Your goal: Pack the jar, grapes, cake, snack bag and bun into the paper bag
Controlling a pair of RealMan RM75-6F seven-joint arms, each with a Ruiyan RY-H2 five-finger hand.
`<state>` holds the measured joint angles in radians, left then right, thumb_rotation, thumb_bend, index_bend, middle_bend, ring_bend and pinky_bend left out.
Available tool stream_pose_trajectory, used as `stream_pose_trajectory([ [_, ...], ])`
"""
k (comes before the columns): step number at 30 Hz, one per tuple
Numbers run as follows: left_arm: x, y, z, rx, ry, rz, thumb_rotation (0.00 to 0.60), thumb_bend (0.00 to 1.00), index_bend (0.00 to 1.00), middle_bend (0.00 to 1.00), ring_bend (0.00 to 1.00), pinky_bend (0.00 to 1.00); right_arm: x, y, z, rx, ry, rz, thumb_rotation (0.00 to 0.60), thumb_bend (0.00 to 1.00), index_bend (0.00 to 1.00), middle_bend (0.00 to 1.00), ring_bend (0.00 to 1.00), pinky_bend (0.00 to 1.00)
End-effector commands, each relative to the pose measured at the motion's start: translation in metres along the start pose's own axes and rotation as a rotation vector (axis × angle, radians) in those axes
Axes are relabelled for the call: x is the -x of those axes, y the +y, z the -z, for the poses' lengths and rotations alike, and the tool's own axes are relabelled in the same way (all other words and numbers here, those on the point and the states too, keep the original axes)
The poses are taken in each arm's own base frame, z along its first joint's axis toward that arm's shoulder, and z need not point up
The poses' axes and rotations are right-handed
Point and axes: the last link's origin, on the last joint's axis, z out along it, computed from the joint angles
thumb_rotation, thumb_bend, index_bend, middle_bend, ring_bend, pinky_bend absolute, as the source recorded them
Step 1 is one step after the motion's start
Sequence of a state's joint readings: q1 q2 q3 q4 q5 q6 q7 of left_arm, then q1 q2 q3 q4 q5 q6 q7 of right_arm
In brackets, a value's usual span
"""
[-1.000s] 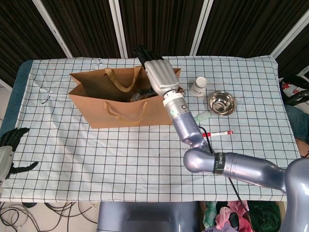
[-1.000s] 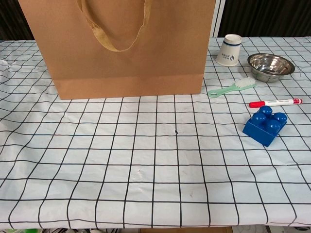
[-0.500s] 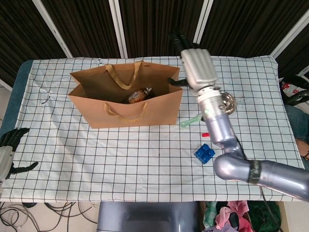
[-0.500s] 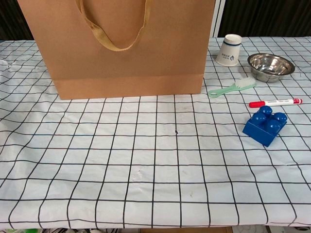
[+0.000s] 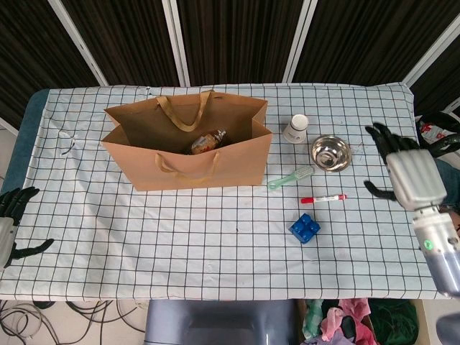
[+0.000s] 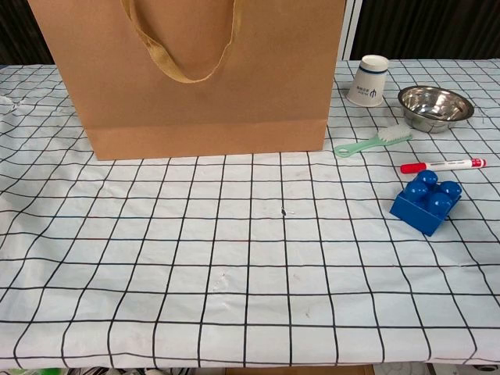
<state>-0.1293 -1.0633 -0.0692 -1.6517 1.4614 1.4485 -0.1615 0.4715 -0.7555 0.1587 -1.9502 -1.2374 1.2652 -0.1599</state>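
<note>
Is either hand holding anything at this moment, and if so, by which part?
Nothing is held. The right hand hangs open above the table's right edge; the left hand is open and empty beside the left edge.

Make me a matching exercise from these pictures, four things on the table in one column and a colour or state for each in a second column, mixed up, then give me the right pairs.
Things
1. paper cup
2. brush
3. toy brick
4. marker

Colour or state
A. blue, with round studs on top
B. white, standing upside down
C. white barrel with a red cap, lying flat
D. pale green handle, white bristles

Right pairs: 1-B, 2-D, 3-A, 4-C
</note>
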Motion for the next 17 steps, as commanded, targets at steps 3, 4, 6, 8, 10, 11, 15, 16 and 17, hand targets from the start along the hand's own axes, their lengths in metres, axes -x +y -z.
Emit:
stream_pose_trajectory([
  [3,-0.001,-0.002,0.003,-0.018,0.003,-0.015,0.6,0.13,0.11,0.08,0.0,0.01,0.044,0.021,0.084,0.041,-0.075,-0.06,0.6,0.18,0.07,0.06,0.18,0.23],
  [4,-0.001,-0.003,0.004,-0.021,0.002,-0.019,0.6,0.13,0.11,0.08,0.0,0.01,0.05,0.023,0.091,0.047,-0.075,-0.055,0.6,0.18,0.07,0.06,0.18,0.23],
  [6,-0.001,-0.002,0.005,-0.023,0.001,-0.024,0.6,0.13,0.11,0.08,0.0,0.01,0.061,0.026,0.103,0.061,-0.077,-0.032,0.6,0.19,0.07,0.06,0.18,0.23],
  [8,0.0,-0.002,0.007,-0.025,-0.004,-0.033,0.6,0.13,0.11,0.08,0.0,0.01,0.071,0.027,0.114,0.077,-0.078,-0.012,0.6,0.19,0.07,0.06,0.18,0.23],
  [10,0.002,-0.002,0.009,-0.031,-0.011,-0.038,0.6,0.13,0.11,0.08,0.0,0.01,0.076,0.029,0.119,0.091,-0.07,0.006,0.6,0.19,0.07,0.06,0.18,0.23],
  [11,0.002,-0.002,0.009,-0.036,-0.011,-0.035,0.6,0.13,0.11,0.08,0.0,0.01,0.079,0.03,0.122,0.105,-0.056,0.024,0.6,0.19,0.07,0.06,0.18,0.23],
  [15,0.004,0.002,0.01,-0.033,0.001,-0.033,0.6,0.13,0.11,0.08,0.0,0.01,0.092,0.033,0.125,0.118,0.007,0.054,0.6,0.19,0.07,0.06,0.18,0.23],
  [16,0.005,0.003,0.012,-0.036,0.002,-0.034,0.6,0.13,0.11,0.08,0.0,0.01,0.096,0.034,0.126,0.116,0.008,0.065,0.6,0.19,0.07,0.06,0.18,0.23],
  [17,0.005,0.003,0.013,-0.039,0.0,-0.035,0.6,0.13,0.11,0.08,0.0,0.01,0.099,0.034,0.127,0.115,0.007,0.073,0.6,0.19,0.07,0.06,0.18,0.23],
])
